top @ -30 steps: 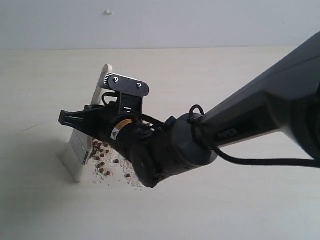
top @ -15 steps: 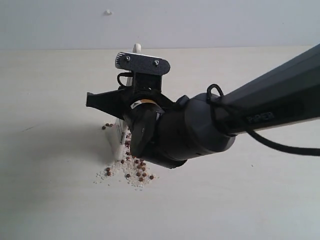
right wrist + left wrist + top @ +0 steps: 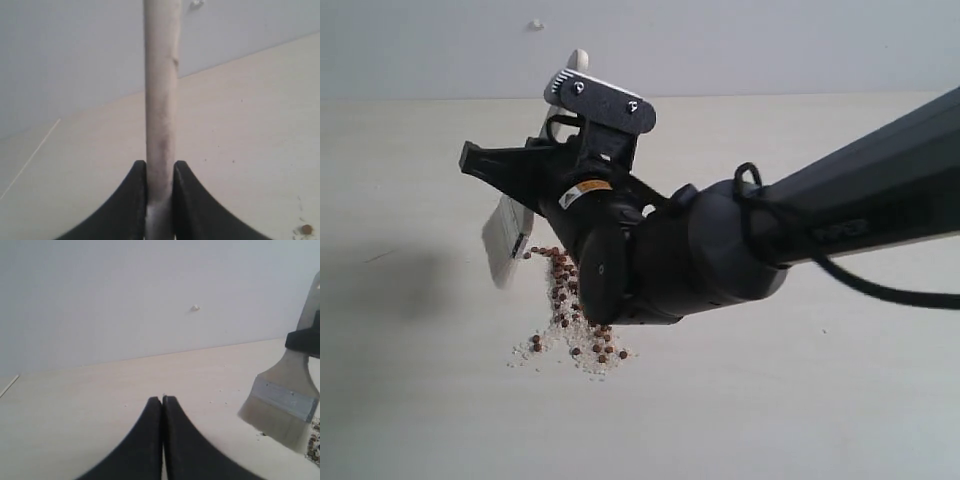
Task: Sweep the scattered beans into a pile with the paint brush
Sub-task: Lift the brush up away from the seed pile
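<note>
Right tool (image 3: 160, 172) clamped on brush (image 3: 505, 240) handle; left tool (image 3: 162, 400) jaws together, empty. Beans (image 3: 565, 290) lie mid-desk (image 3: 800, 400), well off the far edge, in a loose strip. Suggest: bristles flat outside the stragglers, short light inward strokes.

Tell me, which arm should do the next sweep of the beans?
Right. The right fingers grip the brush, which hangs just beside the beans. The left fingers are shut, empty and apart from the beans.

Black arm (image 3: 720, 260), looped cable (image 3: 737, 184), yellow label (image 3: 585, 189)
</note>
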You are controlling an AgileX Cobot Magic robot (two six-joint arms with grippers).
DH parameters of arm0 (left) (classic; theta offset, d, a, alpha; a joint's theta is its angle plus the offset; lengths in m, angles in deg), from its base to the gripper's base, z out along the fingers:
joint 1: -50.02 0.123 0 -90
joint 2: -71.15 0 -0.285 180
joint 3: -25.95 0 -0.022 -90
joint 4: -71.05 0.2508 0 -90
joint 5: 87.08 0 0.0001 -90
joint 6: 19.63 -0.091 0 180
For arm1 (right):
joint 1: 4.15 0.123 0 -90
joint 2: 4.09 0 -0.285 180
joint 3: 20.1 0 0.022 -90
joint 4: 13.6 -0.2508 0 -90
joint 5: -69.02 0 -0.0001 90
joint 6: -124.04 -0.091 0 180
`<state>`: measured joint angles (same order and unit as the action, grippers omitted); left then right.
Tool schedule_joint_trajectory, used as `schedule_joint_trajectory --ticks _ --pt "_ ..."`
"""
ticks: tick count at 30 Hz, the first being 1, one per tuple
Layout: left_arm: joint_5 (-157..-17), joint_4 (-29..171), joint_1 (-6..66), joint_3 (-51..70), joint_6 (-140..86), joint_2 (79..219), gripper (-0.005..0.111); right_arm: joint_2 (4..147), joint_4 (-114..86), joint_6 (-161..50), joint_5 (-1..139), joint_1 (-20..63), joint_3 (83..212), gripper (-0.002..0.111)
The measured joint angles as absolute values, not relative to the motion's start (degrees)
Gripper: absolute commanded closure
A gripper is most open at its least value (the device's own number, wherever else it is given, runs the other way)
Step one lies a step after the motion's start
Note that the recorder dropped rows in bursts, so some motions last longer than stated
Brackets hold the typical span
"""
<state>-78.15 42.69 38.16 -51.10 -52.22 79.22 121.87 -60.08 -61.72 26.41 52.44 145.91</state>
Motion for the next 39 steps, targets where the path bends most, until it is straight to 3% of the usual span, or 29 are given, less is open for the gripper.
schedule_joint_trajectory --ticks 7,24,32,39 --pt "-78.15 42.69 38.16 -51.1 -52.22 79.22 0.107 129.23 -65.24 -56.59 26.44 52.44 152.47 0.108" --pt "-78.15 42.69 38.16 -51.1 -52.22 79.22 0.107 125.6 -90.0 -28.11 22.97 52.44 153.22 0.108" --pt "-78.15 42.69 38.16 -51.1 -52.22 79.22 0.107 119.91 -83.49 -24.22 27.63 52.44 153.22 0.108" --pt "-78.15 42.69 38.16 -51.1 -52.22 79.22 0.107 109.58 -74.01 1.51 33.19 51.42 152.21 0.108"
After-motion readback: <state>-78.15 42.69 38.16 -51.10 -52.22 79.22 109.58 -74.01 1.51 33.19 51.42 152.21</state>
